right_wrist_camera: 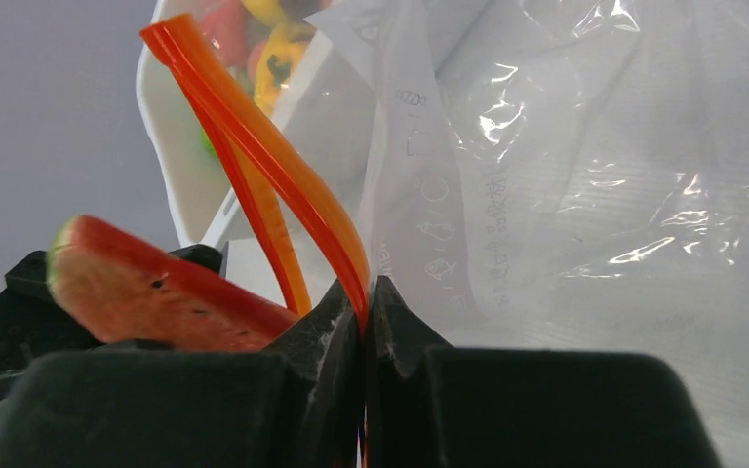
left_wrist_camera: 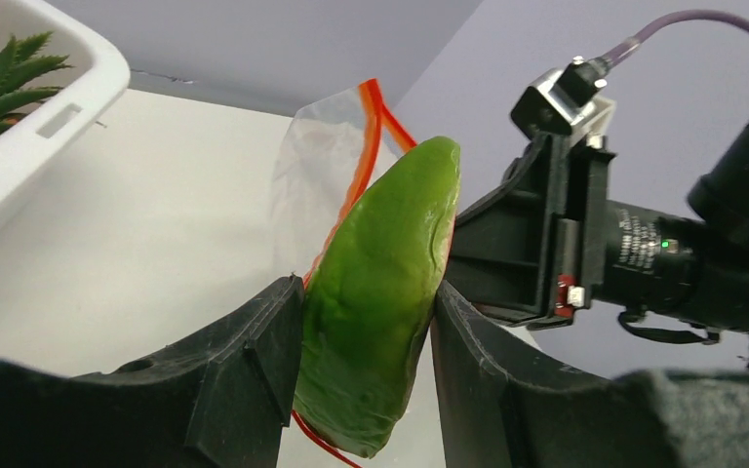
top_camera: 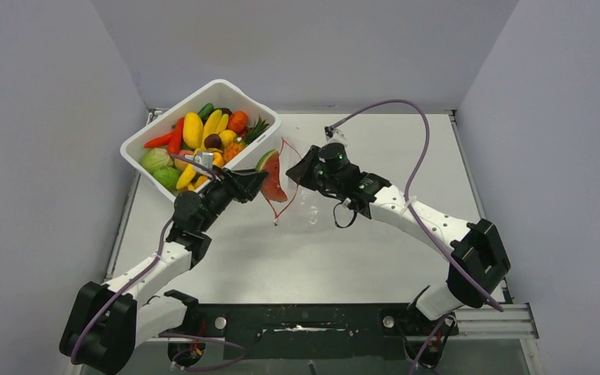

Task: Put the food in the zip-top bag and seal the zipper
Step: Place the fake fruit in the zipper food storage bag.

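My left gripper (top_camera: 259, 184) is shut on a toy watermelon slice (top_camera: 272, 176) and holds it at the open mouth of the clear zip-top bag (top_camera: 312, 207). In the left wrist view the slice's green rind (left_wrist_camera: 380, 302) sits between my black fingers (left_wrist_camera: 254, 370). The bag (left_wrist_camera: 317, 175) and its red zipper (left_wrist_camera: 375, 117) are just behind it. My right gripper (top_camera: 301, 166) is shut on the red zipper strip (right_wrist_camera: 283, 185) and holds the bag's mouth up and open. The slice's red flesh (right_wrist_camera: 156, 288) shows left of the right gripper (right_wrist_camera: 364, 297). More food fills the white tub (top_camera: 226, 90).
The white tub stands at the back left, close behind the left gripper, with its rim in the left wrist view (left_wrist_camera: 68, 107). The right arm's wrist and camera (left_wrist_camera: 566, 224) are close beside the slice. Grey walls enclose the table (top_camera: 375, 250) on three sides.
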`<state>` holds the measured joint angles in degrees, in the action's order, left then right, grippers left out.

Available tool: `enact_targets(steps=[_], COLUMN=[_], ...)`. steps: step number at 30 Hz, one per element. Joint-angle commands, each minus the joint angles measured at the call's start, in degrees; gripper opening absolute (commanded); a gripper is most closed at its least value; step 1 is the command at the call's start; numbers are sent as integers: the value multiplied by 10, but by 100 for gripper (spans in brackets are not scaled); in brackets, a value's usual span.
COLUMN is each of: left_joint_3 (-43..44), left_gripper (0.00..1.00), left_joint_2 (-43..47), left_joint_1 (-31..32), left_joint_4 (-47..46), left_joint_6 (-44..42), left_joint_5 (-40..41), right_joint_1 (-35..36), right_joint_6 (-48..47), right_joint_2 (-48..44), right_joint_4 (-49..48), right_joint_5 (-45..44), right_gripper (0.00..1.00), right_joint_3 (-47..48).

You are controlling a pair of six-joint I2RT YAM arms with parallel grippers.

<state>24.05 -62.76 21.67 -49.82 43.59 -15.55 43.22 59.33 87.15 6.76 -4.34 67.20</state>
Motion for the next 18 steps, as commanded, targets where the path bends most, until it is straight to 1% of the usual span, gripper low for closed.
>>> enact_targets(steps=[1,6,9,18], left_joint_3=[35,47,65,118], left_gripper=[10,8,8,8], left_joint_2=[22,24,23,21], left_joint_1=[14,24,32,45], left_joint_4=[61,103,143,263], left_joint_6=[-65,-81,-90,-81], left_joint_5=[59,93,103,94], right_joint_1=[9,10,10,10], right_joint_6=[-26,-36,-36,-40], right_joint_2=[-33,-29,-25,-16], right_joint_4=[-26,-36,-46,-72], right_joint_5=[-5,22,33,40], right_gripper=[0,0,0,0], right_joint_3=[36,41,39,41])
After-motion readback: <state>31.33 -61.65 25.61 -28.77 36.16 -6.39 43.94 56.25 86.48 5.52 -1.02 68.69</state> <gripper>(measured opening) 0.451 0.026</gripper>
